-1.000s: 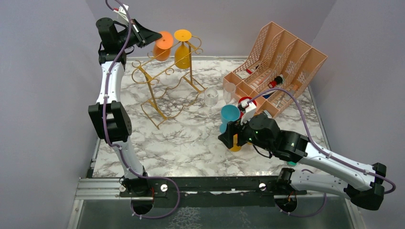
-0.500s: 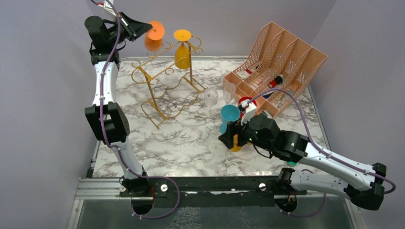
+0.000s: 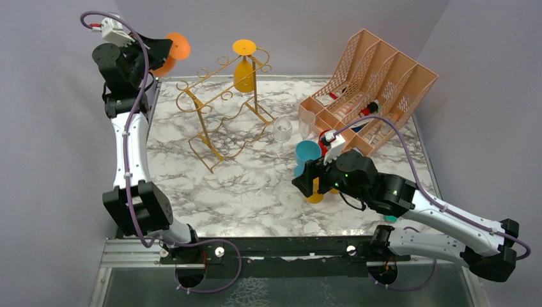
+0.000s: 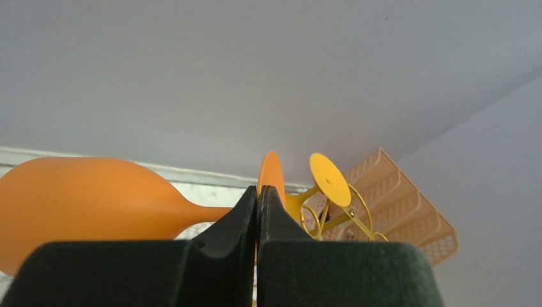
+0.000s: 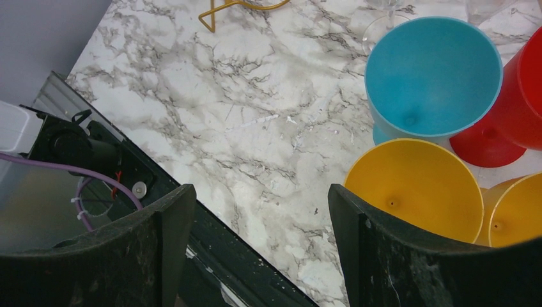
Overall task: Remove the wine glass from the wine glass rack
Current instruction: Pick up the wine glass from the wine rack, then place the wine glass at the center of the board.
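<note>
- A marble worktop (image 3: 255,185) sits between plain grey walls.
- A peach file holder (image 3: 377,83) stands at the back right.
- The gold wine glass rack (image 3: 224,109) stands at the back left, and a yellow glass (image 3: 244,70) hangs upside down from it.
- The left hand (image 4: 257,192) is squeezed tight on the stem of the orange wine glass (image 4: 77,204), up in the air, left of the rack and off it.
- The right hand (image 5: 255,198) is spread wide and holds nothing, above a blue cup (image 5: 434,70) and a yellow cup (image 5: 415,185).

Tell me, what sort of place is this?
Likely a robot test booth: left arm and right arm bolted to a marble-patterned table, plain grey walls around, a wine glass rack as prop.
</note>
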